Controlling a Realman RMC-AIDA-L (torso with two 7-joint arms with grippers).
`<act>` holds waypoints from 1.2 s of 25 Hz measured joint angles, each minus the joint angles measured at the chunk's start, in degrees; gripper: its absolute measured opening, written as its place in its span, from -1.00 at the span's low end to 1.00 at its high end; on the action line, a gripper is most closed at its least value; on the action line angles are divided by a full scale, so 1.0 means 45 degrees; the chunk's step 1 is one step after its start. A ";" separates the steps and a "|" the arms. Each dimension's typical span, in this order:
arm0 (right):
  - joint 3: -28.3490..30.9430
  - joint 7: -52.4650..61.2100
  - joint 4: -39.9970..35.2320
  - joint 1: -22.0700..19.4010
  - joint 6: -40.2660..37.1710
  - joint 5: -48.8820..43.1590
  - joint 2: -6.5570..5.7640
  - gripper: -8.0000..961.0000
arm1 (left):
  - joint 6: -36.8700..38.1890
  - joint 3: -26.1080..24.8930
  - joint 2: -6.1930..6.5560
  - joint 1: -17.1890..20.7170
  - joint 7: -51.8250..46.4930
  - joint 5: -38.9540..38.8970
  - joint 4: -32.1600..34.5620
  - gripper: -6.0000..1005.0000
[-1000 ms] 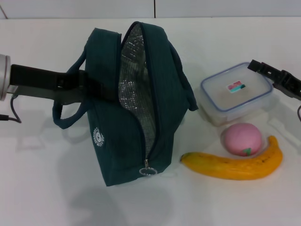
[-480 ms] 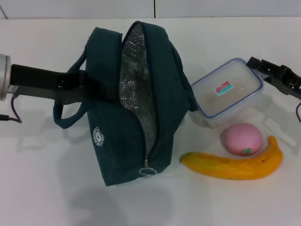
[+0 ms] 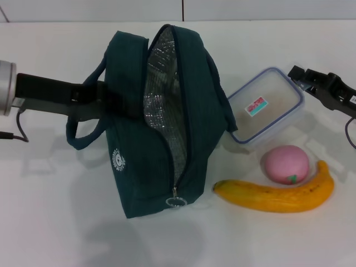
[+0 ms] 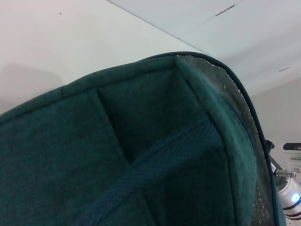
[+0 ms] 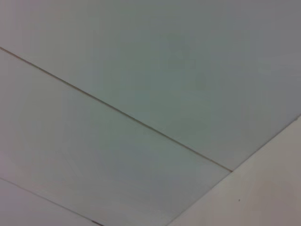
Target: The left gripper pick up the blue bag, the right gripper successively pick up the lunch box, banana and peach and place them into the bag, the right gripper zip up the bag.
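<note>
On the white surface (image 3: 50, 222) the woven blue bag (image 3: 194, 105) gapes, its quilted foil lining showing — the left gripper (image 3: 114, 103) clenched on its side. The right gripper (image 3: 300, 75) is closing on the tilted, clear rounded lunch box (image 3: 266, 105) above the pink peach (image 3: 285, 164) and curved banana (image 3: 275, 194).
</note>
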 joint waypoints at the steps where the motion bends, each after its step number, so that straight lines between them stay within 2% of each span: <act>1: -0.0020 0.0013 0.0002 0.0000 -0.0035 0.0000 -0.0001 -0.46 | 0.0000 0.0000 0.0000 -0.0018 0.0000 0.0000 0.0000 -0.91; 11: -0.0065 0.0021 -0.0009 -0.0104 -0.0258 0.0002 -0.0006 -0.80 | 0.0033 0.0000 -0.0038 0.0068 -0.0004 -0.0030 0.0000 -0.91; 19: 0.0076 -0.0140 -0.0306 -0.0716 -0.1348 0.0813 -0.0087 -0.80 | 0.0040 -0.0050 -0.0109 0.0110 0.0011 -0.0115 0.0000 -0.91; 26: 0.0174 -0.0089 -0.0454 -0.1375 -0.2489 0.2214 -0.0321 -0.79 | 0.0039 -0.0068 -0.0151 0.0115 0.0049 -0.0286 0.0000 -0.91; 30: 0.0186 0.0291 -0.0382 -0.1464 -0.3750 0.3077 -0.0430 -0.78 | 0.0056 -0.0004 -0.0164 0.0115 0.0049 -0.0512 0.0000 -0.91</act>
